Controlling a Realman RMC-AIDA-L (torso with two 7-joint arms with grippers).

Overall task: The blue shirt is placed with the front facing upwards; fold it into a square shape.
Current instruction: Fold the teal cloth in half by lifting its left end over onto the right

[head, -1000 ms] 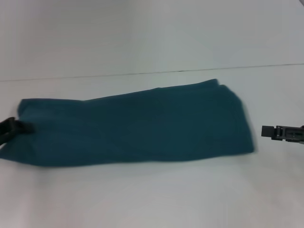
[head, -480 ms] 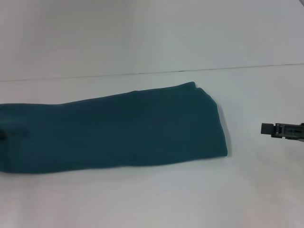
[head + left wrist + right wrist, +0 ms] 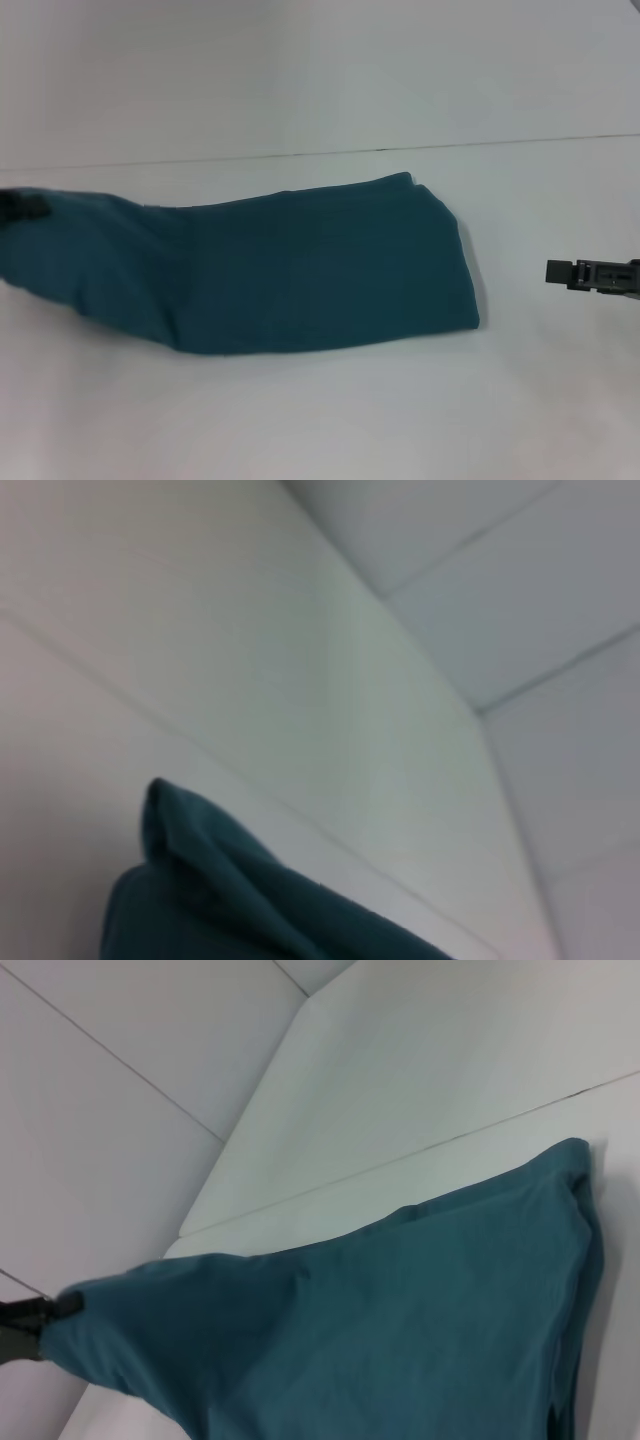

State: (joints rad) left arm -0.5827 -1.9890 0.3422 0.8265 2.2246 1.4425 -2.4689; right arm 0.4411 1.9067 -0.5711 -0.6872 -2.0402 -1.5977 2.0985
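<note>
Head view, left pincer (image 3: 22, 206) apparently pinching blue shirt (image 3: 300, 265) edge, right pincer (image 3: 560, 272) apart, state unclear.

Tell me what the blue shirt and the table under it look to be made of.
The blue shirt: soft matte knit, likely cotton; it drapes and sags limply where the left gripper lifts its end. The table: smooth white, faintly glossy, probably laminate or painted board; it shows no grain.

Soft, even light; faint shadow beside the dark teal cotton shirt (image 3: 300, 265); left wrist view blurred.
</note>
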